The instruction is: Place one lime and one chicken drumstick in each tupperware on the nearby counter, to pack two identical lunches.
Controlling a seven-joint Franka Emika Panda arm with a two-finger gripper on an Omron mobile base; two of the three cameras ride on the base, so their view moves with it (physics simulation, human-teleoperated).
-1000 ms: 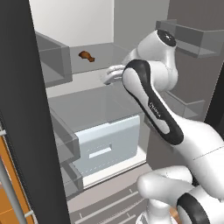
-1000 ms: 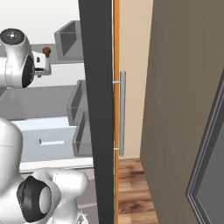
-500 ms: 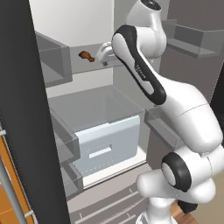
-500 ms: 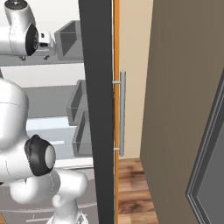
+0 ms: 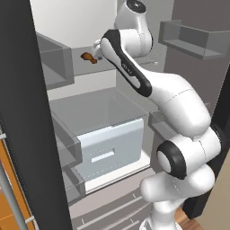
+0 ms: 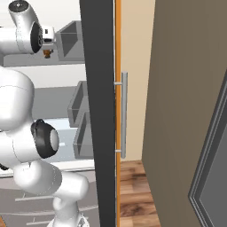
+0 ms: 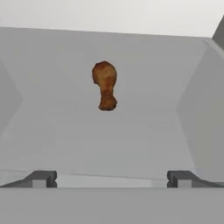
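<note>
The jaws are standing fully released, lining up with the chicken drumstick (image 7: 104,84) lying ahead on the fridge shelf (image 7: 131,131), allowing a straight-in grasp.

Chicken drumstick (image 7: 104,84) on grey fridge shelf (image 7: 65,131), ahead of wide-open pincer (image 7: 111,179).

The chicken drumstick (image 7: 104,84) ahead of my claw is mottled reddish-brown, darker toward its thin end. The fridge shelf (image 7: 109,135) under it is plain pale grey. Below that shelf, the drawer (image 5: 110,148) has a pale blue-white front. My arm (image 5: 166,96) is white with dark joints. Beside it stands a dark grey door (image 6: 99,111) edged in orange.
</note>
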